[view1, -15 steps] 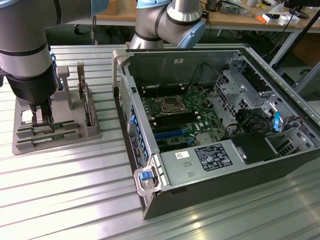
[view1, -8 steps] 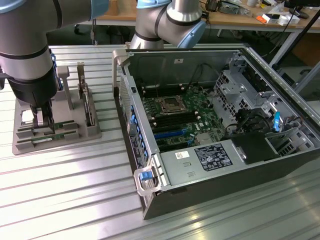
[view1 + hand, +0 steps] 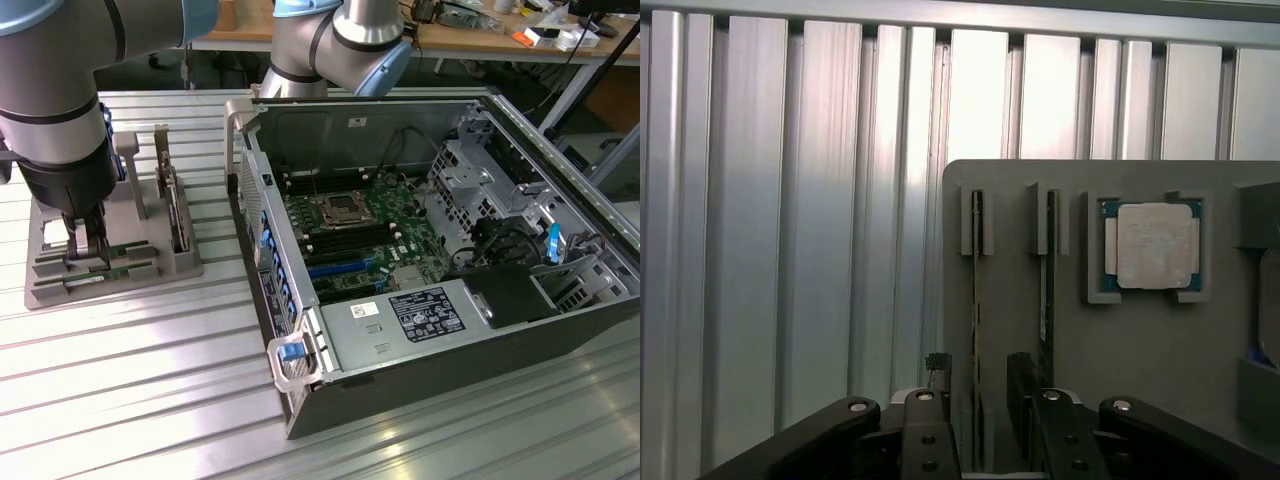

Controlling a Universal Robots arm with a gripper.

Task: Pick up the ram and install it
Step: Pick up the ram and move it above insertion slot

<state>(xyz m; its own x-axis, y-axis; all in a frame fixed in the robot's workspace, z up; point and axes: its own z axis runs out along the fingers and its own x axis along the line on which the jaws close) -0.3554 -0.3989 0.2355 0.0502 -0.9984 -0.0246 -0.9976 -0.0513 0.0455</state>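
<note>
The hand [image 3: 978, 385], jaws apart, straddles one upright ram [image 3: 977, 290] standing in the grey holder [image 3: 1012, 250] on the desk [image 3: 820, 200].

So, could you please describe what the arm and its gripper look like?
The arm is built of round silver-grey tubes with pale blue joint caps and a black section at the wrist. The gripper is black, with angular linked fingers joined by small silver pins.
</note>
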